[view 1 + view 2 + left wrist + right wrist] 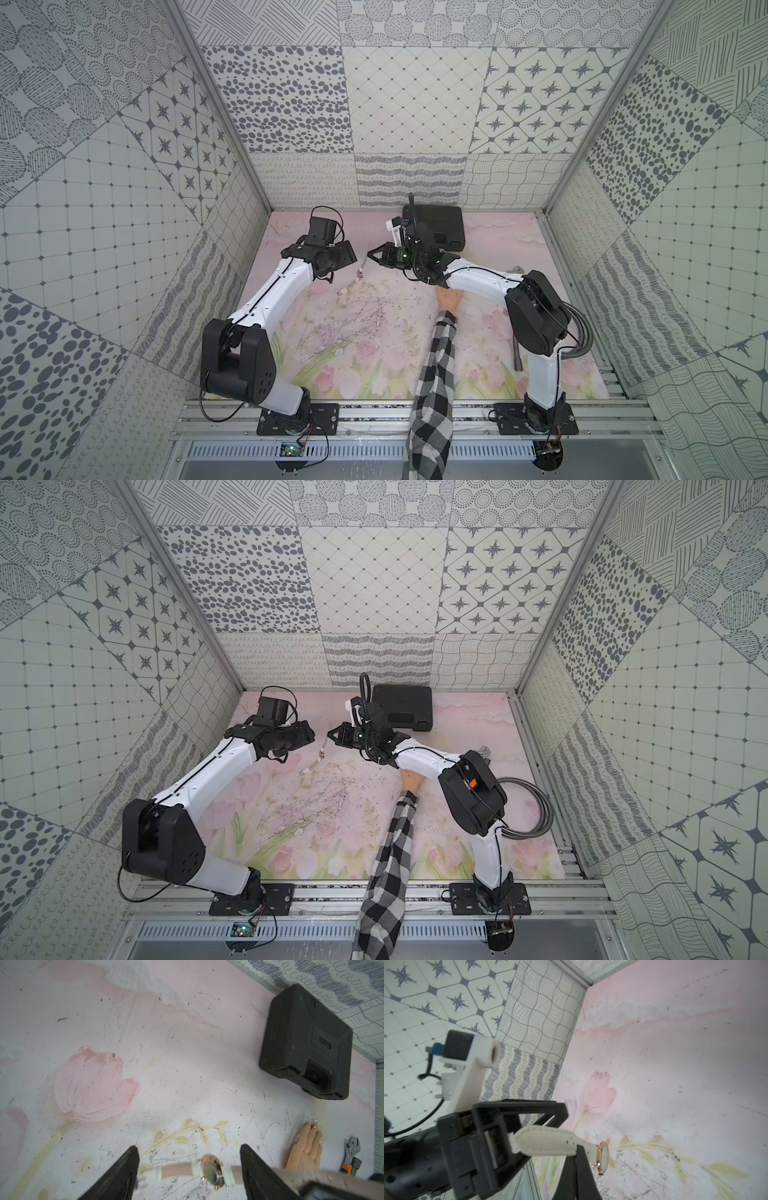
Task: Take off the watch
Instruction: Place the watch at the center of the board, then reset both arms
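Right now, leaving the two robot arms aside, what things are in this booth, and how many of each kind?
Small white-dial wristwatch with a pale beige strap: 1
Flesh-coloured mannequin hand in a checked sleeve: 1
Black plastic carry case: 1
Metal adjustable wrench: 1
Grey flexible hose: 1
Total: 5

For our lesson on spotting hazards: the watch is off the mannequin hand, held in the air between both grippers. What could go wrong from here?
1. The right gripper pinches only the narrow strap of the watch, so it could slip out and drop onto the table.
2. The left gripper stands open near the watch; if it closes on the dial instead of the strap, it might scratch it or knock it loose.
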Controlling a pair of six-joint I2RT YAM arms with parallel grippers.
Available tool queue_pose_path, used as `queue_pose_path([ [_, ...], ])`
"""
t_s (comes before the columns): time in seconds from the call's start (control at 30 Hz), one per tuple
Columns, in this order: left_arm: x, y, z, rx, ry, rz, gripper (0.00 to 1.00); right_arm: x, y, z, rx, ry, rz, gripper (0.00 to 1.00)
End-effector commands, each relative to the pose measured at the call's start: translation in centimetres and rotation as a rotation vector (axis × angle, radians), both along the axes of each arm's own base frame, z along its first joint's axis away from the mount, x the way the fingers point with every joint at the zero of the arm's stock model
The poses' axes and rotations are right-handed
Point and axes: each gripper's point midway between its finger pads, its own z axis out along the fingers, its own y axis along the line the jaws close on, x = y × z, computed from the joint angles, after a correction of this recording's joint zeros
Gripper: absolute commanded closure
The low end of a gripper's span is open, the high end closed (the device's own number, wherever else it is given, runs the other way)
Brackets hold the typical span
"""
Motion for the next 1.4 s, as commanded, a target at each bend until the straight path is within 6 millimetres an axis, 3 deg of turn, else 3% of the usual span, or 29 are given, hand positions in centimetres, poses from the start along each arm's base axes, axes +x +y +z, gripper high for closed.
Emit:
queue_pose_path([
  [0.0,-0.9,0.4,-0.3,0.016,0.025,-0.016,0.22,2.0,-1.6,-1.2,0.030,-0.009,-0.072,1.00],
  [0.07,-1.0,0.4,-0.2,0.015,0.022,-0.015,0.22,2.5,-2.9,-2.7,-0.012,-0.001,-0.098,1.00],
  [0.13,-1.1,0.4,-0.1,0.015,0.021,-0.012,0.22,2.8,-4.1,-4.2,-0.048,0.016,-0.124,0.88],
  [0.17,-1.2,0.5,-0.1,0.016,0.019,-0.012,0.22,2.9,-4.9,-4.7,-0.058,0.025,-0.140,0.76],
  [0.2,-1.2,0.5,0.0,0.019,0.017,-0.011,0.22,3.1,-5.9,-5.3,-0.073,0.035,-0.164,0.56],
  [0.27,-1.3,0.6,0.2,0.026,0.005,-0.014,0.22,3.1,-8.2,-5.6,-0.093,0.046,-0.210,0.28],
  [0.3,-1.2,0.8,0.5,0.036,-0.006,-0.015,0.22,3.0,-9.6,-5.6,-0.107,0.052,-0.236,0.08],
  [0.33,-1.2,1.0,0.7,0.043,-0.016,-0.012,0.22,2.9,-10.8,-5.3,-0.116,0.052,-0.253,0.03],
  [0.47,-0.8,2.5,2.5,0.101,-0.129,0.033,0.20,1.6,-16.5,-2.3,-0.162,0.016,-0.320,0.02],
  [0.57,-0.3,5.1,4.0,0.189,-0.249,0.147,0.17,0.8,-21.5,0.7,-0.220,-0.031,-0.400,0.02],
  [0.6,-0.3,6.3,4.2,0.219,-0.278,0.215,0.03,0.8,-23.6,1.7,-0.255,-0.047,-0.449,0.02],
  [0.67,0.0,8.2,3.9,0.310,-0.330,0.285,0.02,0.8,-27.9,3.2,-0.329,-0.078,-0.554,0.02],
  [0.77,0.4,9.2,2.3,0.485,-0.330,0.219,0.02,1.0,-35.8,4.5,-0.549,-0.194,-0.780,0.02],
  [0.83,0.7,9.4,0.2,0.573,-0.299,0.151,0.02,0.6,-39.8,5.1,-0.695,-0.359,-0.897,0.02],
  [0.9,0.9,9.3,-2.5,0.623,-0.279,0.069,0.02,-0.4,-43.9,3.8,-0.794,-0.396,-1.027,0.02],
  [1.0,1.0,9.5,-6.1,0.661,-0.259,0.030,0.02,-1.1,-47.1,-0.1,-0.926,-0.380,-1.076,0.02],
  [1.07,0.8,9.8,-8.2,0.665,-0.267,0.036,0.02,-0.9,-47.5,-2.6,-0.926,-0.388,-1.063,0.02],
  [1.13,0.6,10.1,-8.5,0.657,-0.259,0.060,0.01,-1.3,-46.8,-4.1,-0.858,-0.483,-1.061,0.02],
  [1.17,0.7,10.1,-8.5,0.665,-0.285,0.043,0.01,-1.6,-46.5,-5.5,-0.848,-0.500,-1.050,0.02],
  [1.23,0.5,10.1,-7.8,0.683,-0.339,0.021,0.01,-1.5,-45.6,-6.4,-0.808,-0.584,-1.026,0.02],
  [1.27,0.2,9.9,-7.5,0.684,-0.379,0.000,0.01,-1.1,-44.3,-7.9,-0.834,-0.565,-0.922,0.02],
  [1.37,-0.4,9.9,-7.6,0.625,-0.519,-0.020,0.02,0.5,-42.8,-8.4,-0.854,-0.546,-0.831,0.02],
])
